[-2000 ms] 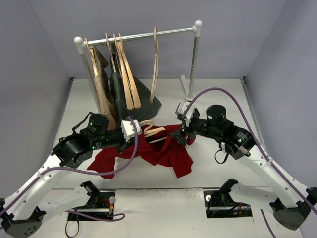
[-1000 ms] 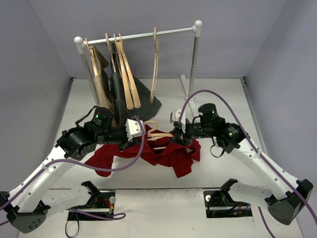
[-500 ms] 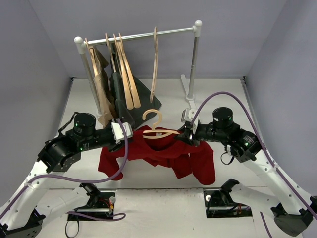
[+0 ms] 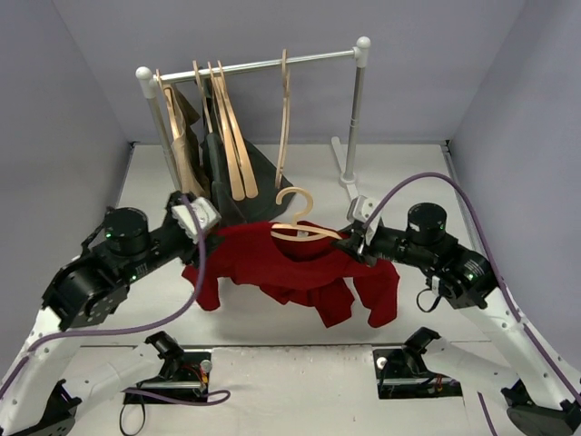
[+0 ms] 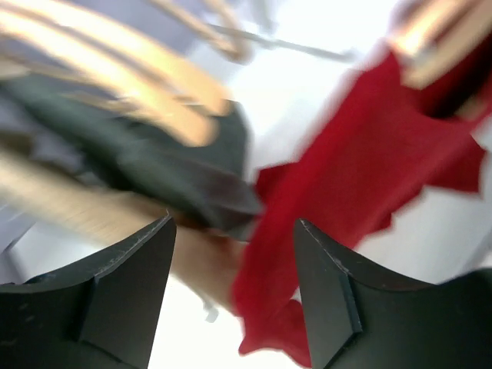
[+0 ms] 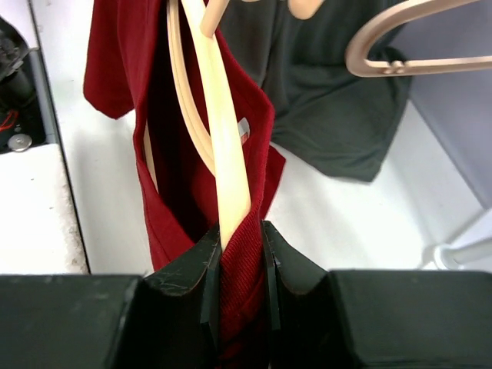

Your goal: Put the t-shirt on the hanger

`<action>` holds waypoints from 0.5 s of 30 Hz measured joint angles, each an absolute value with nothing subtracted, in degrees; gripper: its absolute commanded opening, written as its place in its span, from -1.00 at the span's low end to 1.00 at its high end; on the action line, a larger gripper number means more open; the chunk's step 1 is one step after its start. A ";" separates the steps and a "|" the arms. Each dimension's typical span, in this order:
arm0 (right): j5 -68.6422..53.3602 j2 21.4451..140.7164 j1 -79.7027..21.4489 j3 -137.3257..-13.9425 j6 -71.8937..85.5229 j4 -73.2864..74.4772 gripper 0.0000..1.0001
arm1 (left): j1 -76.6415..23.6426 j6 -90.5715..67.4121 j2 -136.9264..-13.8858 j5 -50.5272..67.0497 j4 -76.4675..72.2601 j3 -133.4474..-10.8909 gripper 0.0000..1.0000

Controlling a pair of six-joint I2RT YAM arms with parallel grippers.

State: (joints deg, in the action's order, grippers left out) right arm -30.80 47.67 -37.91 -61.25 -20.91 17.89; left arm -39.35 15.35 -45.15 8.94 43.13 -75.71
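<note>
right gripper [image 6: 241, 231] is pinched tight on one end of the light tan wooden clothes hanger [image 6: 223, 146], with a fold of the plain dark-red short-sleeved t-shirt [image 6: 115, 61] caught in the same bite. from those jaws the hanger's long axis runs straight away, across the gap toward the other arm, hook pointing up, and the whole lot looks held up off the white table [image 4: 408, 173]. the shirt is draped over it and hangs below and to both sides of the jaws, so i'd say it's mostly on. the left gripper [image 5: 233, 223] has its fingers spread with nothing between them. the red cloth sits just ahead of it and off to its right, not touching as far as i can tell (that view is blurry). so the hanger's far, free end is on the left arm's side, and that arm is the nearer one for any tidying there. past both are the dark green-grey garment [image 4: 259, 177] and the metal clothes rail [image 4: 318, 56].
</note>
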 measured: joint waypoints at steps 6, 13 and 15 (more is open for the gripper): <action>-27.08 48.31 -37.91 -61.89 -21.30 23.06 -1.00 | -39.31 10.22 -41.96 -5.69 41.11 -79.02 0.20; -18.75 50.93 -37.92 -61.52 -20.67 28.06 -1.00 | -39.30 8.04 -39.92 -14.81 36.31 -77.79 0.22; -15.06 50.99 -37.91 -61.53 -20.15 28.70 -1.00 | -39.30 7.51 -40.74 -16.93 35.30 -76.99 0.23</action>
State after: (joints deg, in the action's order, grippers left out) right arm -15.06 50.99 -37.91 -61.53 -20.15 28.70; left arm -39.30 7.51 -40.74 -16.93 35.30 -76.99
